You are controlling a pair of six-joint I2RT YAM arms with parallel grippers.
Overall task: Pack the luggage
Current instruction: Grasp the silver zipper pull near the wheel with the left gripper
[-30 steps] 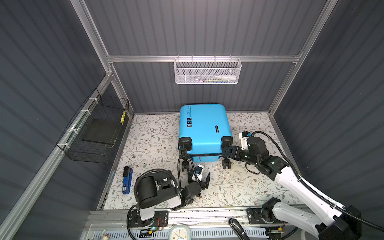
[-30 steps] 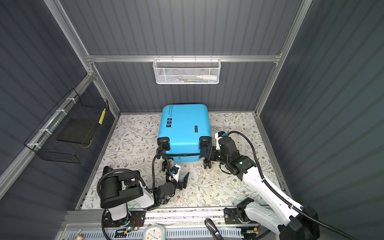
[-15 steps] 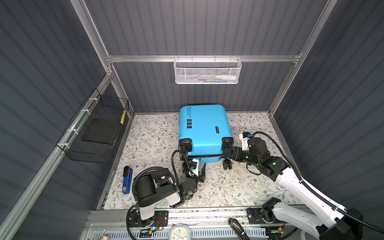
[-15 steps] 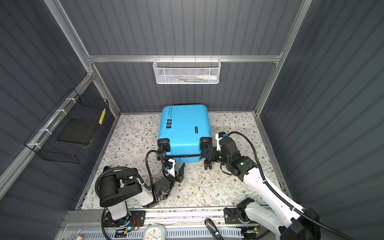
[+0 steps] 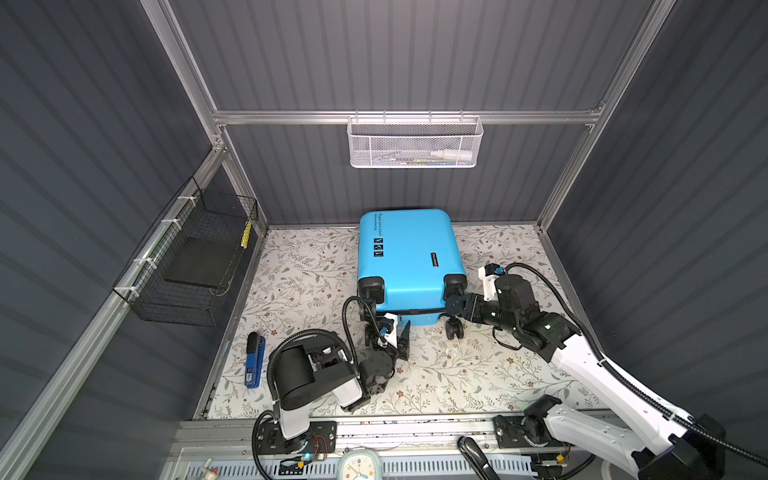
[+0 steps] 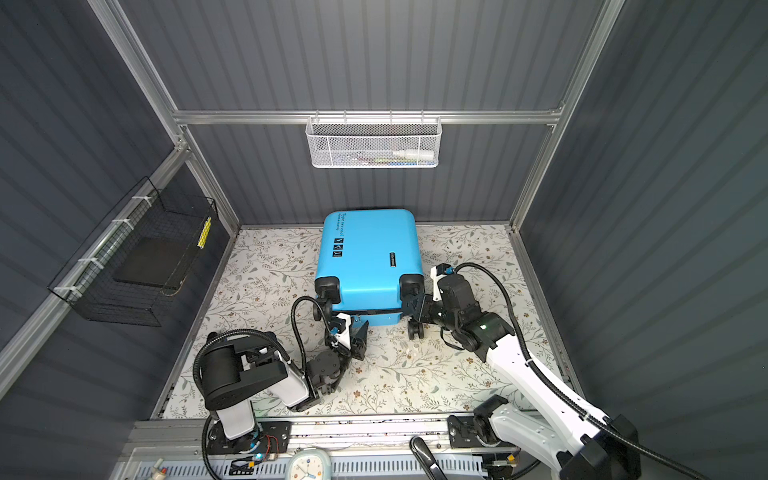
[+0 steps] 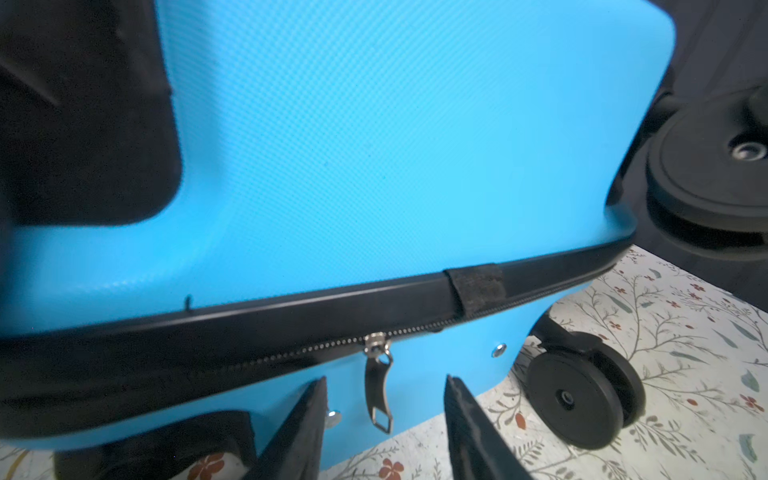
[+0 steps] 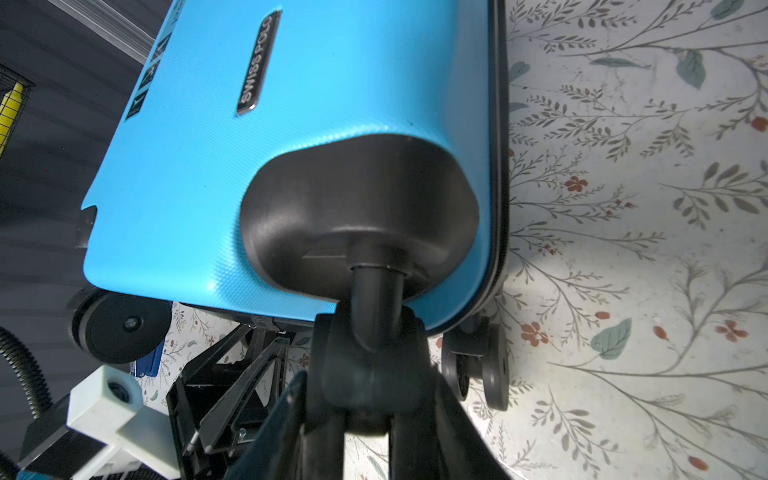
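Observation:
The luggage is a bright blue hard-shell suitcase lying flat and closed on the floral floor, wheels toward the front. My left gripper is open at its front edge. The metal zipper pull hangs between the two fingers, touching neither. My right gripper is shut on the suitcase's upper right wheel, at the corner nearest that arm. The lower right wheel rests on the floor.
A white mesh basket with small items hangs on the back wall. A black wire basket holding a dark flat thing hangs on the left wall. A blue object lies at the floor's left edge. A small clock sits at the front rail.
My left gripper has swung up from the floor to the suitcase's front edge, and its jaws have narrowed around the zipper pull. The right arm and the suitcase have stayed put.

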